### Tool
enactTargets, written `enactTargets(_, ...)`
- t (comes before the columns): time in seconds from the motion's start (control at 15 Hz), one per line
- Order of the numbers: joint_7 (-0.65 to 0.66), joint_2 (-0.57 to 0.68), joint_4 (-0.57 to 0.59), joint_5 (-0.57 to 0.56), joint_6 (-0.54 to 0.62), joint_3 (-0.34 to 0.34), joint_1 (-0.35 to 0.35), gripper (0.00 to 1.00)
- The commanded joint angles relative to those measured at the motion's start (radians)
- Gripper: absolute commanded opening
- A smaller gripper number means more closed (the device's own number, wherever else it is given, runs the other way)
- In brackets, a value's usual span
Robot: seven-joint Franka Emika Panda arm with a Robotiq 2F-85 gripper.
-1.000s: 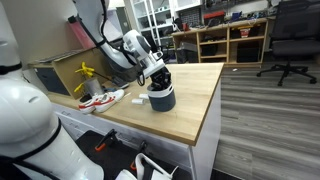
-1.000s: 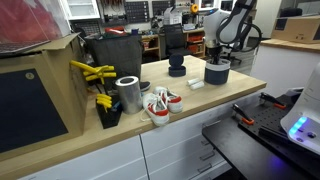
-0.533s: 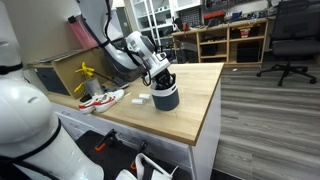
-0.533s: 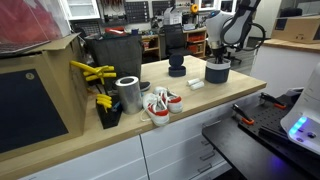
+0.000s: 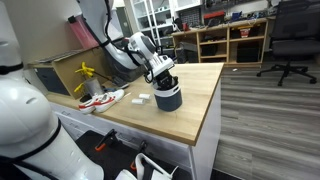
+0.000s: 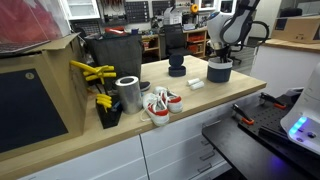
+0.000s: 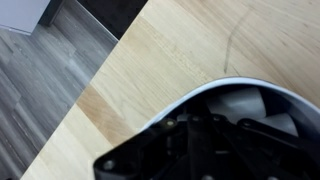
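My gripper (image 5: 161, 76) reaches down into a dark grey round container with a white rim (image 5: 168, 98) that stands on the wooden table (image 5: 200, 115). It appears shut inside the container. Both exterior views show this, with the gripper (image 6: 222, 57) above the container (image 6: 220, 72) near the table's edge. In the wrist view the white rim (image 7: 190, 98) curves round the dark gripper body (image 7: 200, 150), and the fingertips are hidden. Two small white blocks lie just beside the container.
A pair of red and white shoes (image 6: 160, 104), a metal can (image 6: 128, 94), yellow tools (image 6: 92, 72) and a black round stand (image 6: 177, 68) share the table. A cardboard box (image 5: 55, 75) stands at its far end. An office chair (image 5: 288, 40) stands on the floor.
The gripper and the dark container have slid together a little along the table, away from the white blocks and the shoes.
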Motion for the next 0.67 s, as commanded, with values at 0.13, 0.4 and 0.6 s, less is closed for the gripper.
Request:
enactTargets(0.13,-0.054,-0.041,-0.009,0.101,-0.012,0.026,-0.017,0.00)
enactTargets(0.4,-0.131,-0.065,-0.012,0.199,-0.019,0.038,-0.018,0.00)
enactTargets(0.6,-0.159,-0.092,-0.005,0.272,-0.021,0.044,-0.017,0.00)
